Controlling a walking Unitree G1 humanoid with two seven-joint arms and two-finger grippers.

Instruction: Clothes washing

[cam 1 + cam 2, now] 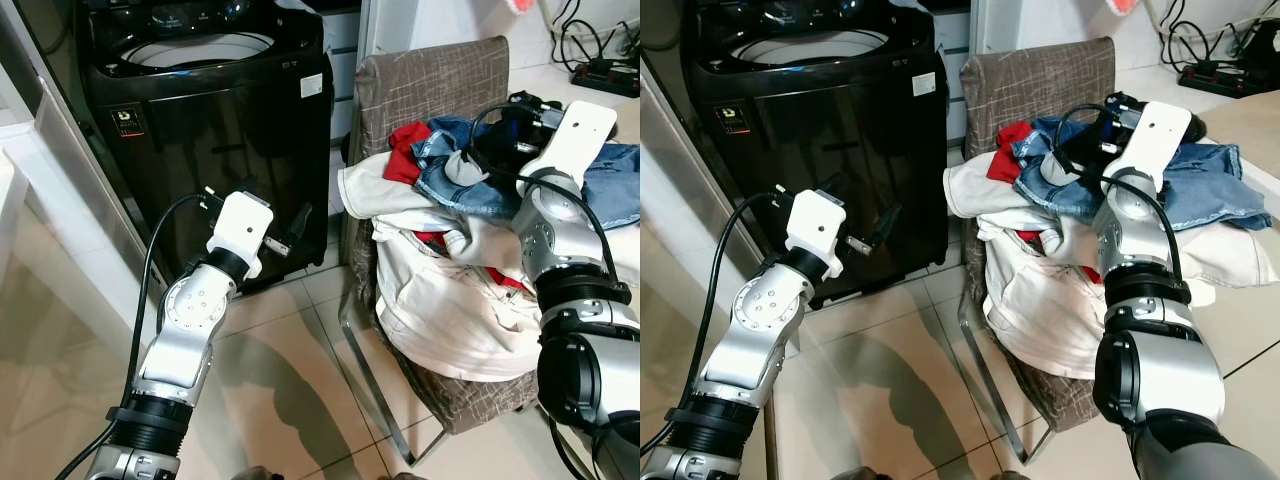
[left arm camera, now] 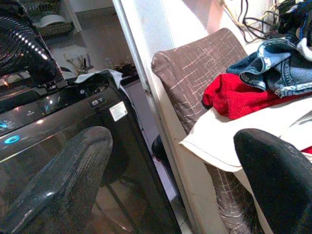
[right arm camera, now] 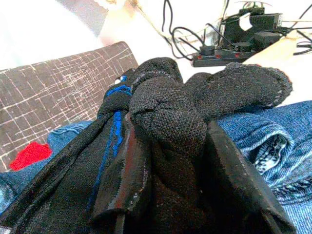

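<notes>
- The right hand is raised over the laundry pile at about 2 o'clock in the head views, its fingers clamped on a black knit garment that bunches up between them, with a blue-trimmed black strip hanging beside it.
- The left hand is held low at about 9 o'clock, in front of the washing machine; its two fingers are spread wide with nothing between them.
- The clothes pile lies on a chair at about 3 o'clock: a red garment, blue jeans and a large cream garment spilling over the seat.
- The washing machine is a black top-loader with its lid open, standing at 11 o'clock just beside the chair.
- It carries a white sticker at its upper front corner and a small white logo on the other side; neither can be read.
- The chair cover is grey-brown with a pale scratch pattern.
- A power strip with black plugs and cables lies on a pale table behind the chair.
- The floor is glossy beige tile.
</notes>
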